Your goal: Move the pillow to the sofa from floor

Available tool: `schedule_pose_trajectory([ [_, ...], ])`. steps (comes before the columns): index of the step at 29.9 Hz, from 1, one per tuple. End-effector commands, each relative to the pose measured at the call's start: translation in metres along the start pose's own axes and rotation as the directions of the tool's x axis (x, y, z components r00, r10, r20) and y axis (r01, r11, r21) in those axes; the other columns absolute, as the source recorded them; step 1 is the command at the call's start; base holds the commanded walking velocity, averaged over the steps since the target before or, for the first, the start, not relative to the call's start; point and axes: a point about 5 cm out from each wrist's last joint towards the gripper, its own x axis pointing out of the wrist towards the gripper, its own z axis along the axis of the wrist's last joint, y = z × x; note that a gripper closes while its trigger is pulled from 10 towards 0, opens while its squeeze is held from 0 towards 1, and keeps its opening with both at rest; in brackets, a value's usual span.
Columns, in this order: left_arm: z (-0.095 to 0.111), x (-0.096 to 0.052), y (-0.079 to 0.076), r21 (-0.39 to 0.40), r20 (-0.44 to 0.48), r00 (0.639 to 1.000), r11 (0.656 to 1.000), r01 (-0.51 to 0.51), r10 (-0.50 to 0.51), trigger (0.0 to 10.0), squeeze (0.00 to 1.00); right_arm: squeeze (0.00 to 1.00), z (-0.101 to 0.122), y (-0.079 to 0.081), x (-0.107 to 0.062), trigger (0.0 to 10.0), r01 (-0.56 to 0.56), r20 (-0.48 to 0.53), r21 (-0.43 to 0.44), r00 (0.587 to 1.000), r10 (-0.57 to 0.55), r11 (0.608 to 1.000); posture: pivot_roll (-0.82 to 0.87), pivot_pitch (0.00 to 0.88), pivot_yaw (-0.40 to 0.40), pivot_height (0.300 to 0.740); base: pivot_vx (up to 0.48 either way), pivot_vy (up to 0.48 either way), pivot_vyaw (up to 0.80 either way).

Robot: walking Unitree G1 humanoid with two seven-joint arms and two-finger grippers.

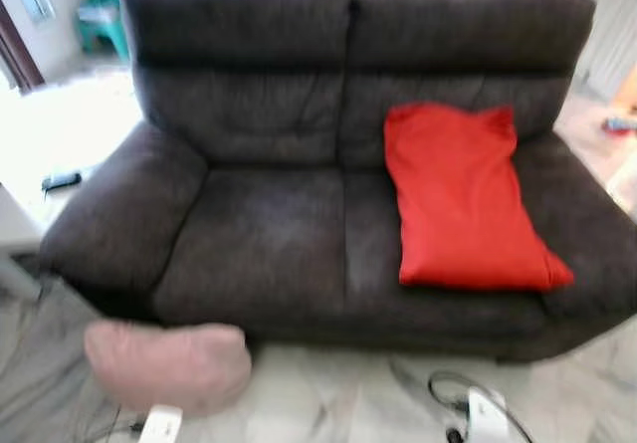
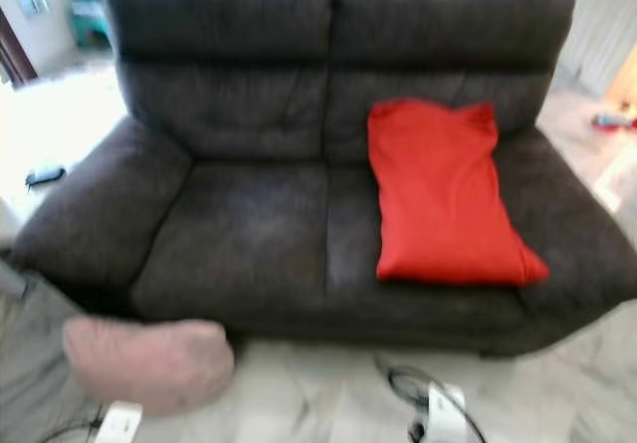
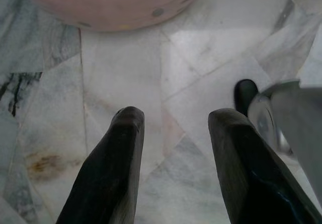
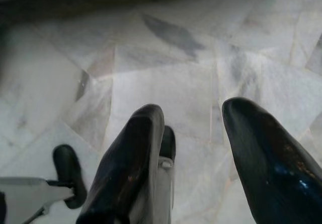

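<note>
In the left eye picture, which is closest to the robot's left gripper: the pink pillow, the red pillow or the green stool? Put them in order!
From the left gripper, low on the robot's left:
1. Pink pillow, on the floor right by it.
2. Red pillow, on the sofa's right seat.
3. Green stool, far back behind the sofa, left.

Your left pincer (image 3: pixel 171 133) ends in two long black fingers (image 3: pixel 108 173), thick, smooth and rounded at the tips, with a dull sheen. Your right pincer (image 4: pixel 198 133) has the same pair of black fingers (image 4: pixel 266 163); one carries a bluish glossy highlight and faint brown scuffs. In the head views, your arm ends show as white blocks (image 1: pixel 159 425), the right one trailing a looped black cable (image 1: pixel 448 388).
</note>
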Motion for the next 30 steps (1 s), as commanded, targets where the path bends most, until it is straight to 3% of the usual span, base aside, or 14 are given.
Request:
schedule_pose_trajectory([
  [1,-0.002,-0.001,0.006,0.006,-0.009,1.000,1.000,-0.016,0.016,10.0,0.00,0.00,0.002,0.008,0.001,10.0,-0.019,0.003,0.007,1.000,0.019,1.000,0.11,0.000,0.009,0.740,0.000,0.334,0.00],
  [30,-0.007,-0.003,0.018,0.005,-0.017,0.999,0.999,-0.034,0.034,10.0,0.00,0.00,-0.003,0.008,0.000,10.0,-0.023,-0.016,0.019,1.000,0.023,1.000,0.11,0.000,0.017,0.740,0.000,0.332,0.00],
])
